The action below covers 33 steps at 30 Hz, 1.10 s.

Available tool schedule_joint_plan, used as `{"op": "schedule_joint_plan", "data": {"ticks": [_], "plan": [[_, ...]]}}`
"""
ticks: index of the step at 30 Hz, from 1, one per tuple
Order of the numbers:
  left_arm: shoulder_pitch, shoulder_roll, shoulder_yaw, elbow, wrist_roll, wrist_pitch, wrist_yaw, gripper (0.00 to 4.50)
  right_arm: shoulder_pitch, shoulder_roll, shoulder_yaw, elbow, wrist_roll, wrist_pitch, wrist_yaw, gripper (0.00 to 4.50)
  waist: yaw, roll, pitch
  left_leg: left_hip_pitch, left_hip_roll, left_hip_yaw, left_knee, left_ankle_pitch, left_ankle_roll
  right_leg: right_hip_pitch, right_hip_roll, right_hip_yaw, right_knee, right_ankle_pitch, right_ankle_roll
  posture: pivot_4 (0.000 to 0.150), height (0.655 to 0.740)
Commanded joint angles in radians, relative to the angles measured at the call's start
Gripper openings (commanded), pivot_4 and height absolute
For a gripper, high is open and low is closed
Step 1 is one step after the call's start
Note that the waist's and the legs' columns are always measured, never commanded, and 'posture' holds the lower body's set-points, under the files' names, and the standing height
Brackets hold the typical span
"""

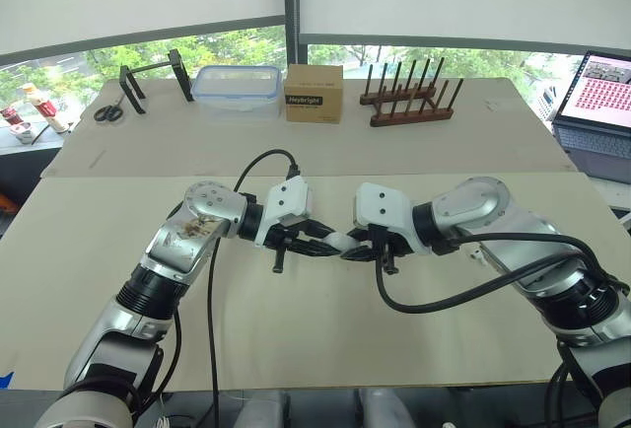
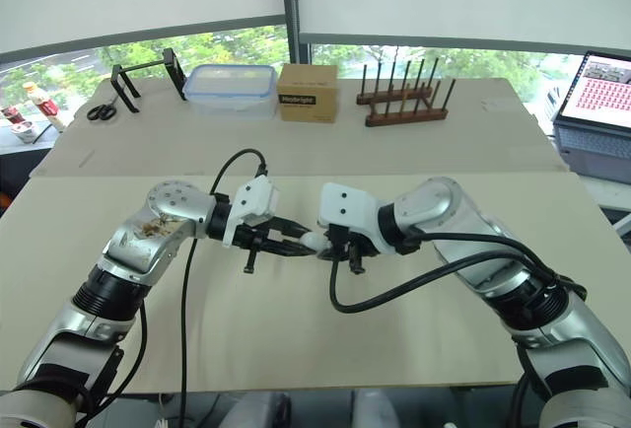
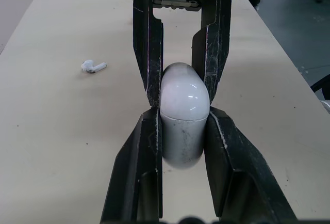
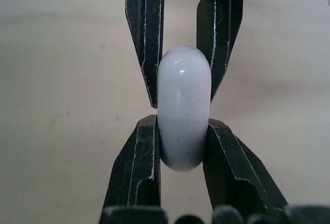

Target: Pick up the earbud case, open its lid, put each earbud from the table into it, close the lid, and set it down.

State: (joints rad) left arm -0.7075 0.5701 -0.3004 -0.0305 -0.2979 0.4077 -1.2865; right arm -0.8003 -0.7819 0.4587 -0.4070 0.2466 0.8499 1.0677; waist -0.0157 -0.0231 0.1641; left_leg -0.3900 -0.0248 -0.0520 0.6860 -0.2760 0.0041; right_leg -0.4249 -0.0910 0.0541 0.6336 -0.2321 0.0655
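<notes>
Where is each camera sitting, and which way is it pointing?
Left eye view: on the head, facing forward and down over the table; both arms show, left hand and right hand meeting at the earbud case.
Right eye view: beside it, same scene.
Left wrist view: looks along the left hand toward the right hand; an earbud lies beyond.
Right wrist view: looks along the right hand toward the left hand.
Both wrist views share the gripped earbud case.
</notes>
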Motion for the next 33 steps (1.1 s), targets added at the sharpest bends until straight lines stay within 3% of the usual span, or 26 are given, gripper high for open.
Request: {"op": "schedule_joint_plan", "data": {"ticks": [1,7,13,33], "plan": [[0.01,0.014,0.014,-0.01,0.005,-0.004,0.003,0.6,-0.009,-0.028,-0.069,-0.038,0.007,-0.015,0.007,2.11,0.0,0.0,0.0,0.0,0.0,0.0,0.0,0.0,0.0,0.0,0.0,0.0,0.0,0.0,0.0,0.15,0.74],[0.041,-0.001,0.06,0.012,-0.054,0.01,-0.001,0.6,0.038,-0.111,-0.12,-0.061,-0.035,-0.126,0.01,4.14,0.003,0.0,0.0,0.0,0.0,0.0,0.0,0.0,0.0,0.0,0.0,0.0,0.0,0.0,0.0,0.15,0.74],[0.079,-0.108,0.181,0.089,-0.193,0.007,0.013,0.6,0.136,-0.112,-0.228,-0.08,-0.022,-0.336,0.004,4.19,0.002,0.0,0.0,0.0,0.0,0.0,0.002,0.0,0.0,0.001,0.0,0.0,0.001,0.0,0.0,0.15,0.74],[0.122,-0.097,0.117,0.023,-0.133,-0.125,-0.039,0.6,0.046,-0.004,-0.284,-0.007,-0.001,-0.24,-0.075,4.19,0.005,0.0,0.0,0.0,0.0,0.0,0.008,-0.001,0.001,0.001,-0.001,0.0,0.007,0.0,0.0,0.15,0.74]]}}
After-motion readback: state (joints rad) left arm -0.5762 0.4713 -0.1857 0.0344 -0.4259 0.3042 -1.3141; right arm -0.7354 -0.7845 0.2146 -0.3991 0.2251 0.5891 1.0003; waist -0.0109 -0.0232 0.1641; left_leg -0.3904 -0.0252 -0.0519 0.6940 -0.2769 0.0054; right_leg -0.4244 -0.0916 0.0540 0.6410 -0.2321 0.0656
